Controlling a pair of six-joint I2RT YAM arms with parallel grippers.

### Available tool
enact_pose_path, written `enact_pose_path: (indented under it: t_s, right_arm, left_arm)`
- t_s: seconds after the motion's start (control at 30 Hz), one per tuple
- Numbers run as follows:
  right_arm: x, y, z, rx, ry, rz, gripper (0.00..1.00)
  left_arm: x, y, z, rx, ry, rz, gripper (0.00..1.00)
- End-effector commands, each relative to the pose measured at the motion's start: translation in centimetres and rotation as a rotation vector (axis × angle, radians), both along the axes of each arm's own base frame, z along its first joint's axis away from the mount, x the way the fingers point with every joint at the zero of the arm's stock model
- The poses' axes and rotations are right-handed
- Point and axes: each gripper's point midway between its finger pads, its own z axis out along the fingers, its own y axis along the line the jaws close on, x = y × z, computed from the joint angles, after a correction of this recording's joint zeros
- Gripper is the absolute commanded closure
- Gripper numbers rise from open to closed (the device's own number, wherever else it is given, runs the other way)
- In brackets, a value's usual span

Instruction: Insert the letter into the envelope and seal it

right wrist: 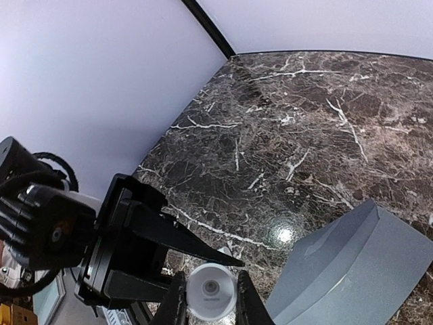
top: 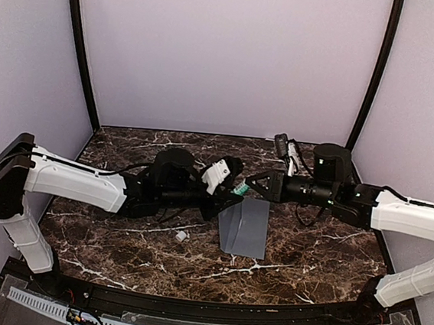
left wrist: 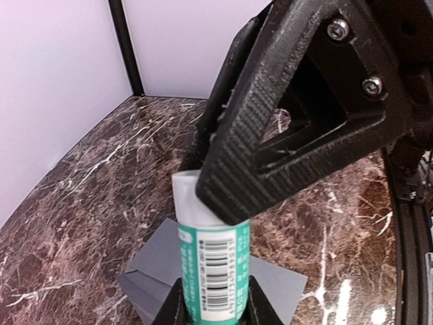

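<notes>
Above the envelope [top: 243, 226], left fingers [left wrist: 170, 310] and right fingers [right wrist: 177, 305] both clamp the glue stick [left wrist: 213, 264]; uneven pulling could drop it onto the counter [top: 116, 253].

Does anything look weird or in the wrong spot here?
Yes. A small white piece, maybe a cap, lies loose on the table, left of the envelope. Also, the left gripper and right gripper both grip one green-and-white tube over the envelope.

Above envelope [top: 245, 230] far-left corner: left gripper [left wrist: 213, 308] and right gripper [right wrist: 211, 299], both clamped on glue stick [left wrist: 213, 264], block passage. White cap [top: 181, 236] lies left of envelope. Tabletop [top: 324, 250] right of envelope is open.
</notes>
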Motion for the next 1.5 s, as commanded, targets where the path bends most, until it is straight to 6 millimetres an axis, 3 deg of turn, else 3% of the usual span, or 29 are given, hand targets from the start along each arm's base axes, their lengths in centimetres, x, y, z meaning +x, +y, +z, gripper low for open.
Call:
enact_pose_path:
  t_s: [0.0,0.43,0.7,0.77,0.8,0.9,1.03,1.37,1.47]
  right_arm:
    - [1.2,0.8,-0.3,0.013,0.068,-0.062,1.0]
    - [1.1,0.7,-1.0,0.005,0.058,-0.054,0.96]
    - [0.2,0.1,0.0,-0.006,-0.029,-0.006,0.72]
    - [-0.2,-0.1,0.6,0.0,-0.054,0.012,0.62]
    - [-0.4,-0.2,0.9,0.001,-0.071,0.021,0.51]
    - [-1.3,-0.5,2.2,0.017,-0.128,0.062,0.32]
    - [-2.8,-0.9,3.3,0.049,-0.207,0.126,0.22]
    - [-5.5,-1.4,4.6,0.126,-0.387,0.238,0.19]
    - [-6.4,-1.4,5.1,0.155,-0.414,0.282,0.2]
  left_arm:
    - [1.6,-0.8,2.9,-0.031,-0.15,0.111,1.0]
    - [1.6,-0.5,1.3,0.007,-0.148,0.121,1.0]
    - [-0.2,-0.8,1.1,-0.002,-0.09,0.033,1.0]
    - [-0.5,-0.6,1.1,-0.007,-0.081,0.022,1.0]
    - [-0.8,-0.5,1.1,-0.01,-0.077,0.015,1.0]
    - [-1.3,-0.2,1.5,-0.028,-0.056,0.001,1.0]
    - [-2.6,0.1,2.0,-0.046,-0.014,-0.046,1.0]
    - [-6.8,1.3,4.5,-0.191,0.106,-0.263,1.0]
    - [-7.3,1.5,5.0,-0.226,0.156,-0.304,1.0]
